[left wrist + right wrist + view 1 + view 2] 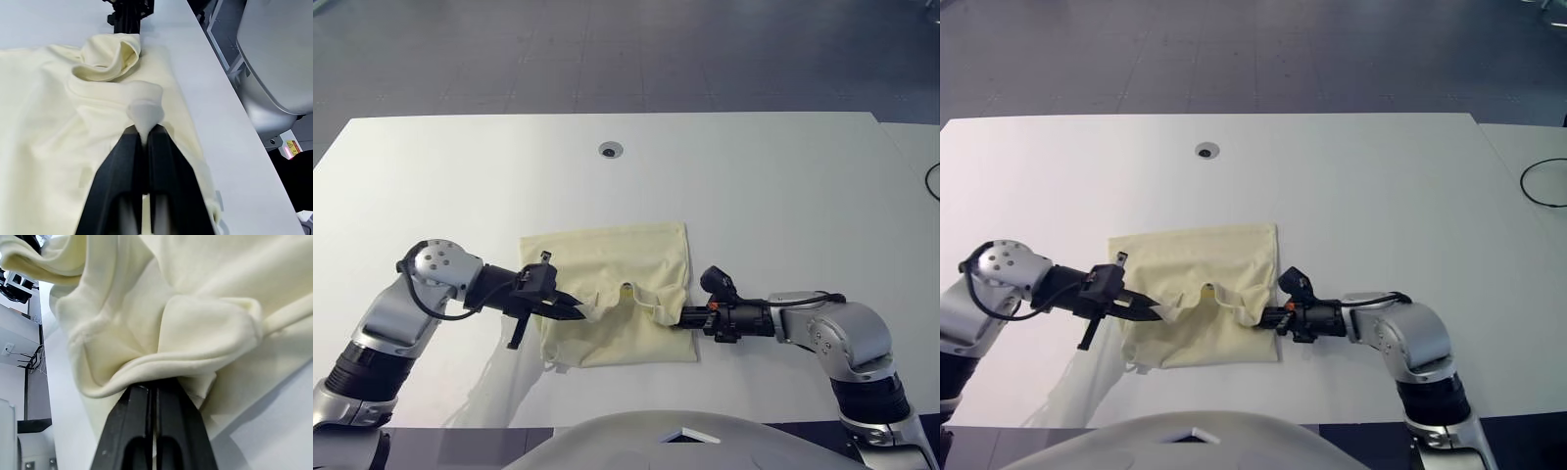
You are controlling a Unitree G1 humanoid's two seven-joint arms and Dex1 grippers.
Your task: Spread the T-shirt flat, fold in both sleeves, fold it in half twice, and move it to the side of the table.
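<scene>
The pale yellow T-shirt (607, 284) lay on the white desk (754, 196), a little nearer the robot's edge than the middle. It was gathered into a rough rectangle, with its far part flat on the surface. An upper fold of it was raised off the desk and hung between the two arms, sagging and rumpled in the middle.

The left pincer (579, 313) came in low from the robot's left. Its two black fingers were pressed together on a small tuck of the cloth at the left end of the raised fold. From the wrist camera, a thin peak of fabric could be seen squeezed up between the fingers (164, 161).

The right pincer (677, 315) met the shirt from the opposite side, at its near right edge. It was likewise clamped tight, with a thick bunched fold of the hem gripped at its tips and spilling over them.

Both pincers sat close above the desk, level with each other, the shirt stretched loosely between them.

Farther back on the desk, well apart from the shirt, was a round grommet (610, 150). A black cable (1542, 183) curled at the desk's far right side.
</scene>
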